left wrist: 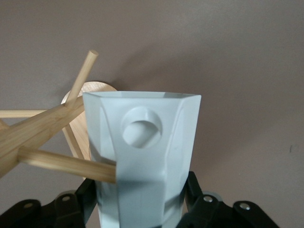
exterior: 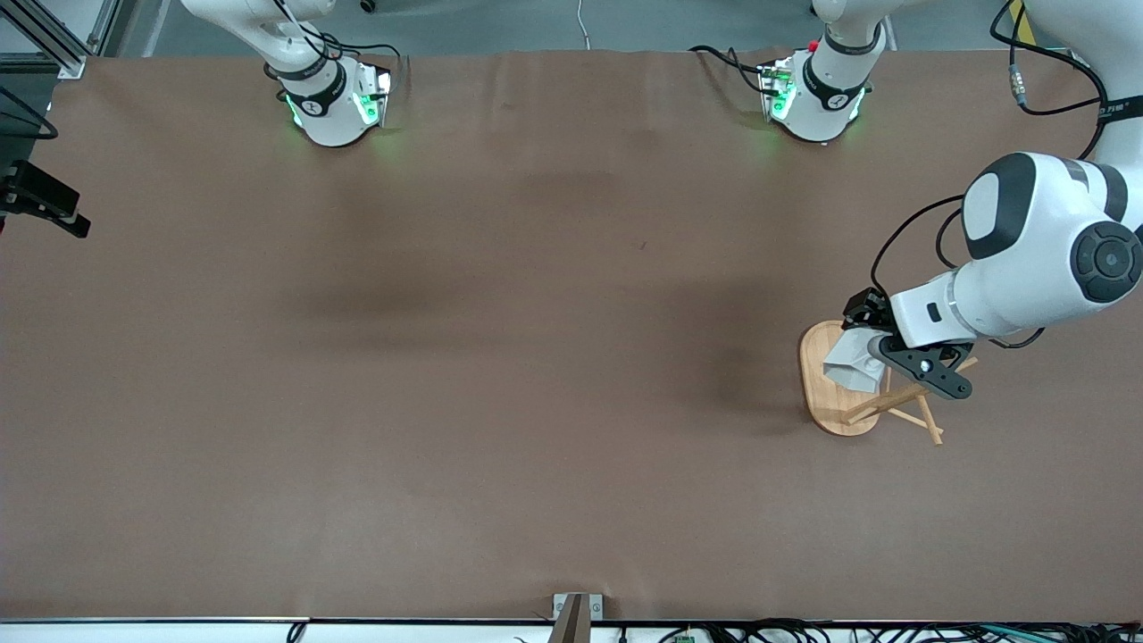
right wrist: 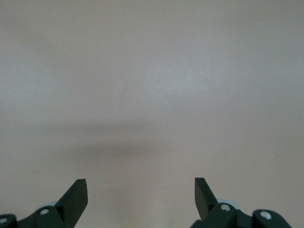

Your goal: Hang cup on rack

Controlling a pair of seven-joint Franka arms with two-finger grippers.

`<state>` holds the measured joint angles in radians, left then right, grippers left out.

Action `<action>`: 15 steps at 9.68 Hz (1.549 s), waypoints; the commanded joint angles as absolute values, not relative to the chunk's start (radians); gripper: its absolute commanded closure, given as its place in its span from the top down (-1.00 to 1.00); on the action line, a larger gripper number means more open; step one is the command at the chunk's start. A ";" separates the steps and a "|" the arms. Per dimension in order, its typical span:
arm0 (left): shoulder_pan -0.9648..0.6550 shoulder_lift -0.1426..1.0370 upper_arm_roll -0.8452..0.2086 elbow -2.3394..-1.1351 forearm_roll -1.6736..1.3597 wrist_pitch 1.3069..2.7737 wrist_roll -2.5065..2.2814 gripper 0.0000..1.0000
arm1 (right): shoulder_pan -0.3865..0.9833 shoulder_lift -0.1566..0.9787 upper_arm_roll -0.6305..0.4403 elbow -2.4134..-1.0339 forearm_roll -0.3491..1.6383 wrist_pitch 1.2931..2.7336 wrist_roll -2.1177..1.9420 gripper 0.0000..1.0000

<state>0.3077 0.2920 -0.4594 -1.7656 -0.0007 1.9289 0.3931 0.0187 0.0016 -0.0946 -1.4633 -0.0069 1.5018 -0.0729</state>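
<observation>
White cup (left wrist: 142,161) in left pincer (left wrist: 142,209) against bamboo rack (exterior: 844,393).

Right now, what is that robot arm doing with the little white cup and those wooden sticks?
The left gripper is holding the cup over the rack, which stands toward the left arm's end of the table. One peg reaches the cup's side, but the round hole in its handle tab has no peg through it, so the cup is not hung yet. The right gripper is open, holds nothing and waits over bare table.
</observation>
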 commanded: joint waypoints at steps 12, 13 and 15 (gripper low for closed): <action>0.339 0.357 -0.466 -1.744 0.026 1.928 0.405 1.00 | 0.011 -0.009 -0.087 -1.480 -0.012 1.503 -0.067 0.99; 0.337 0.336 -0.468 -1.744 0.017 1.925 0.399 1.00 | 0.011 -0.009 -0.087 -1.480 -0.012 1.503 -0.067 0.99; 0.337 0.263 -0.472 -1.741 0.012 1.904 0.336 1.00 | 0.011 -0.009 -0.087 -1.480 -0.012 1.502 -0.067 0.99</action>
